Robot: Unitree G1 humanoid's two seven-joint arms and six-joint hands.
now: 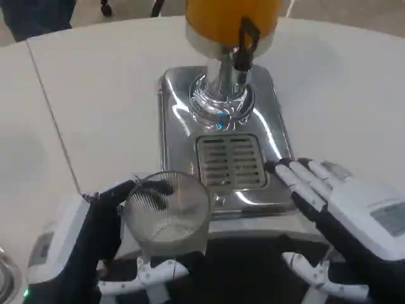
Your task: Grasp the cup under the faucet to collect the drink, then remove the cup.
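Left hand (95, 244) grips ribbed clear glass cup (168, 212), upright, just beside chrome dispenser base w/ slotted drip grille (229, 159). Right hand (335, 209) holds nothing, fingers apart, fingertips at base's edge. Black tap lever (243, 41) on orange drink tank (231, 16).

No text, brand or number is legible; the right hand's (354, 218) grey label is blurred.

The cup (168, 212) is clear ribbed plastic or glass. The dispenser base (180, 120) is mirror-polished metal with a slotted grille (230, 160). The tabletop (101, 95) is matt white.
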